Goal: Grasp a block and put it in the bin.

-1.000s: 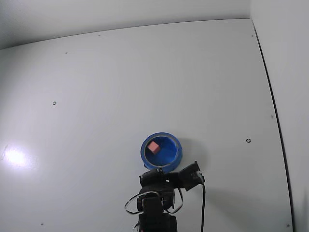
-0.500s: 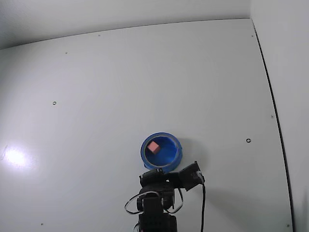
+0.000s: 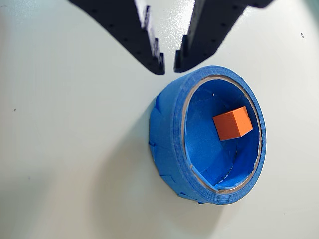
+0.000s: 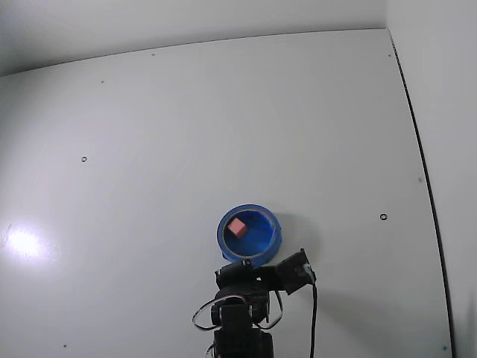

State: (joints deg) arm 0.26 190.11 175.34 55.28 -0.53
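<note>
The block [image 3: 232, 123] looks orange in the wrist view and pink-salmon in the fixed view [image 4: 237, 227]. It lies inside the bin [image 3: 167, 134], a round blue bowl with a thick rim [image 4: 273, 237]. My gripper [image 3: 169, 67] sits just outside the bin's rim, above it in the wrist view. Its two black fingers [image 3: 149, 45] are drawn together to a thin slit and hold nothing. In the fixed view the arm [image 4: 242, 298] is folded low at the bottom edge, right below the bin.
The table [image 4: 186, 134] is a plain white board with a few small screw holes. Its right edge [image 4: 421, 164] borders a white wall, and a black cable [image 4: 313, 313] hangs by the arm's base.
</note>
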